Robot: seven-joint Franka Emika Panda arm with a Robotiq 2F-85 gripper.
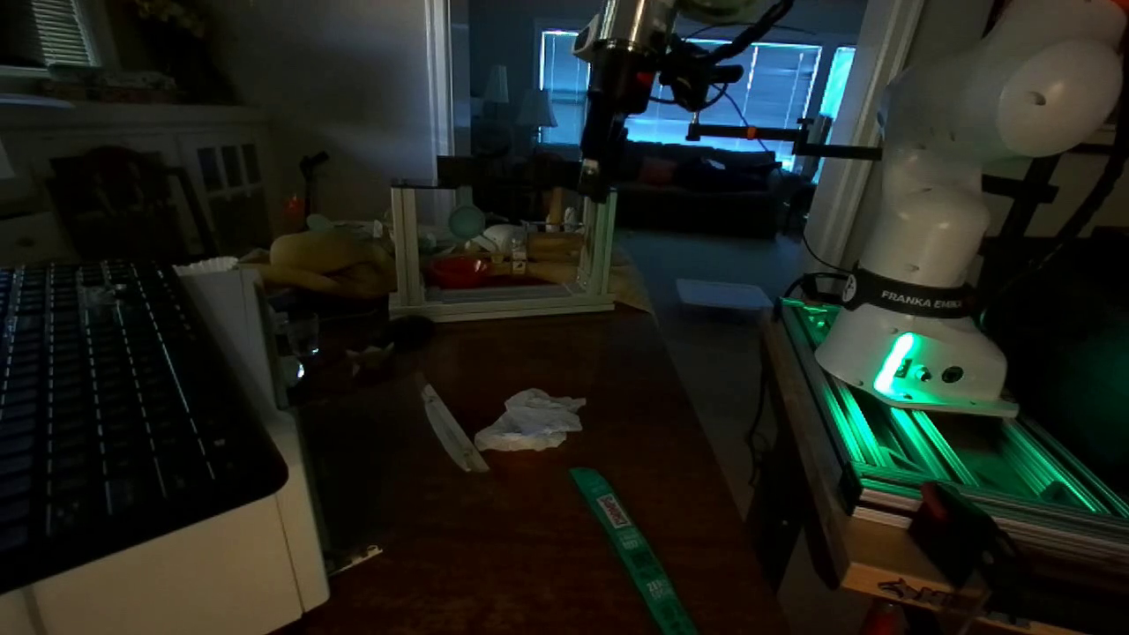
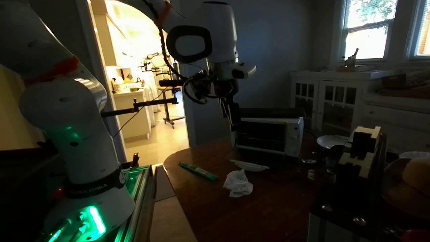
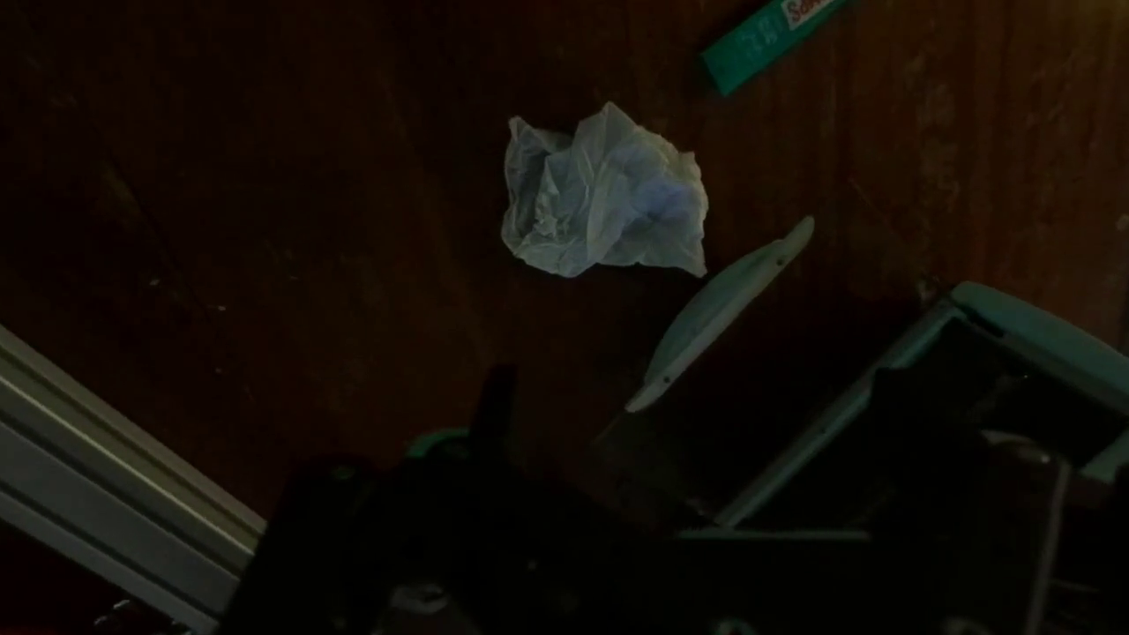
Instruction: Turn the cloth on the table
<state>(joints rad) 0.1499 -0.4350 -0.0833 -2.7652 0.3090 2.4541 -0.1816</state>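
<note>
Cloth [image 3: 609,198] lies crumpled on the counter [image 1: 529,564], free of your claw [image 1: 593,183], which hangs well above it in both exterior views. You cannot tell from these dark views whether the claw is spread or pressed together. In the wrist view you find a white strip [image 3: 714,304] just beside the cloth and a green strip [image 3: 767,44] near it. In an exterior view, an oven [image 2: 268,136] stands on the same counter.
</note>
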